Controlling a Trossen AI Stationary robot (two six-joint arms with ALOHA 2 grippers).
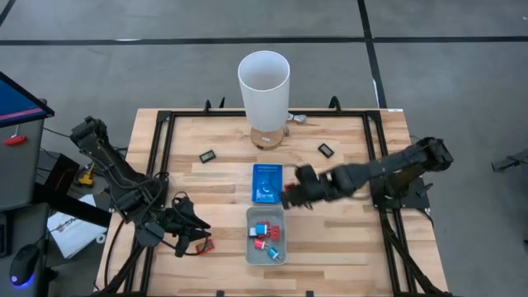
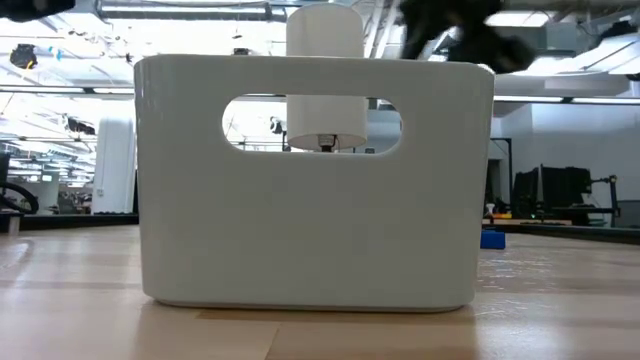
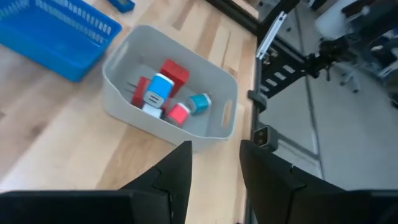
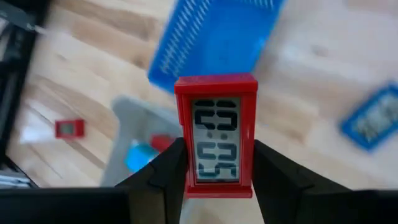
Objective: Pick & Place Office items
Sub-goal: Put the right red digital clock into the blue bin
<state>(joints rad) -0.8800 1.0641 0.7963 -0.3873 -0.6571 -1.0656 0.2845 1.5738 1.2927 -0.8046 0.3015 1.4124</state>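
Note:
A pale grey tray point(image 1: 265, 235) near the table's front holds several red, blue and white office items point(image 3: 163, 96). Just beyond it lies a blue tray point(image 1: 266, 183). My right gripper point(image 1: 289, 196) hangs above the gap between the two trays, shut on a small red clock with a light digit face point(image 4: 216, 140). My left gripper point(image 3: 214, 168) hovers left of the grey tray, open with nothing between its fingers. Another red item point(image 1: 205, 245) lies flat on the table beside it. My right gripper pinches the red clock by its two long side edges, near its lower end point(image 4: 186, 177), between the two fingers point(image 4: 163, 171). The fingers slant down from the table's right side. The clock is lifted clear of the table, its digit face turned toward the wrist camera.
A tall white cylinder point(image 1: 264, 97) stands at the far middle. Two small dark items point(image 1: 207, 155) point(image 1: 327, 149) lie on the wood on either side of it. In the low view the grey tray's wall point(image 2: 310, 200) fills the picture.

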